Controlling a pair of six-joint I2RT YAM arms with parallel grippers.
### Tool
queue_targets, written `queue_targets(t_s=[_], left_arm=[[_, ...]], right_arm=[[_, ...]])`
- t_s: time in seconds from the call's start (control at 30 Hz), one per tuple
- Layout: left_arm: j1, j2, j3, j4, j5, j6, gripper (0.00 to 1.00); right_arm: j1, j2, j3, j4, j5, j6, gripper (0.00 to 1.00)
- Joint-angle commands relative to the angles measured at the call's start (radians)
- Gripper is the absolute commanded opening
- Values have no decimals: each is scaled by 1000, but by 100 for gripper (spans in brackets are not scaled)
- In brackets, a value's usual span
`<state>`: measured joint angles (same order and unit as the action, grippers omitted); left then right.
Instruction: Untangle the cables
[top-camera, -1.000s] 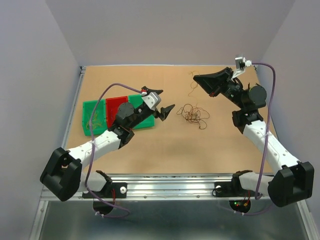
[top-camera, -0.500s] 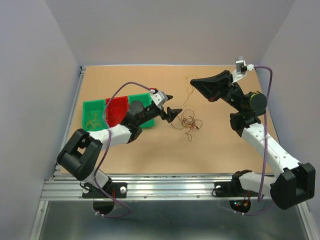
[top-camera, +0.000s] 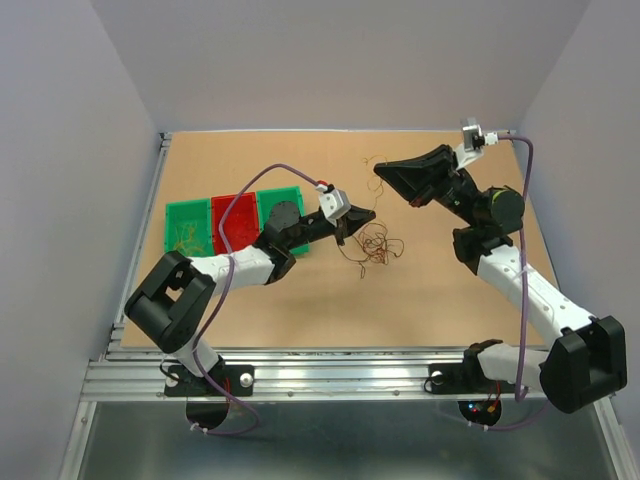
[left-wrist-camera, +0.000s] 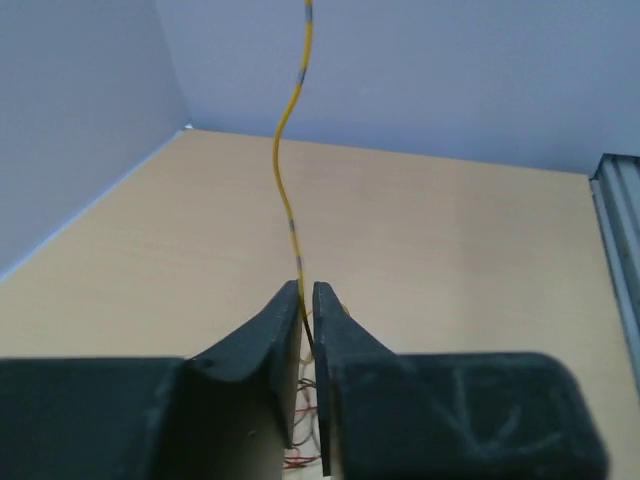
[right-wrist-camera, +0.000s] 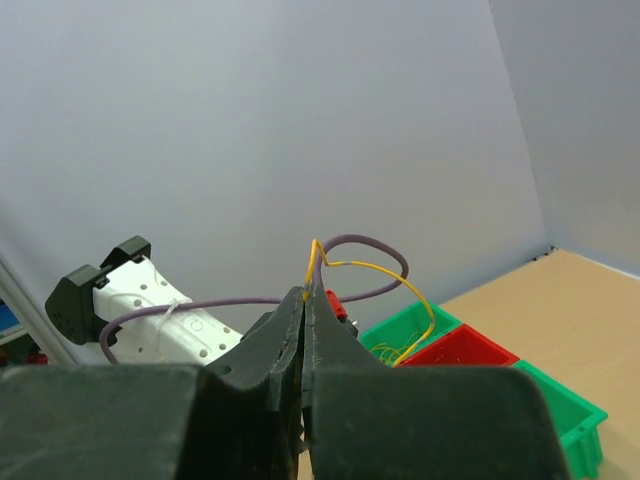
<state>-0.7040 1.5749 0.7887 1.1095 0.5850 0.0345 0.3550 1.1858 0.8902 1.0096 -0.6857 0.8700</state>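
Cables (top-camera: 376, 242), hair-thin brown and orange wires, sit mostly knotted on the tan bench (top-camera: 250, 160). Left pincer (top-camera: 362, 218) and right pincer (top-camera: 380, 170) each clamp a yellow strand (left-wrist-camera: 285, 190). A few wires lie in the green plastic bin (top-camera: 172, 210), so most of the job looks left.

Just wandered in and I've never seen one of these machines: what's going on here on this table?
The robot is working on a tangle of thin wires lying on the table. The left gripper is closed on a yellow wire right beside the tangle. The right gripper, nearer the back wall, is closed on a yellow strand too; whether it is the same one I cannot tell. Green and red trays sit off to the left.
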Motion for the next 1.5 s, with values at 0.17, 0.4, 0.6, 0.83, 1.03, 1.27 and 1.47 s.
queue_targets(t_s=[0.17,0.4,0.6,0.83,1.03,1.27,1.47], left_arm=[[-15,-41,34,-51,-134,126,0],[-17,-168,60,-262,-214,146,0],[-17,-265,54,-359,-277,171,0],[-15,-345,67,-433,-418,180,0],[-14,-360,103,-497,-496,171,0],[-3,-360,107,-505,-614,142,0],[1,-365,103,-504,-625,133,0]], right_arm=[[7,-95,-126,12,87,-109,1],[7,-92,-113,-447,438,-434,1],[7,30,22,-775,480,-617,2],[7,72,-2,-720,115,-740,22],[7,120,-25,-620,-20,-747,66],[7,121,-83,-565,121,-694,82],[7,208,-85,-660,57,-792,80]])
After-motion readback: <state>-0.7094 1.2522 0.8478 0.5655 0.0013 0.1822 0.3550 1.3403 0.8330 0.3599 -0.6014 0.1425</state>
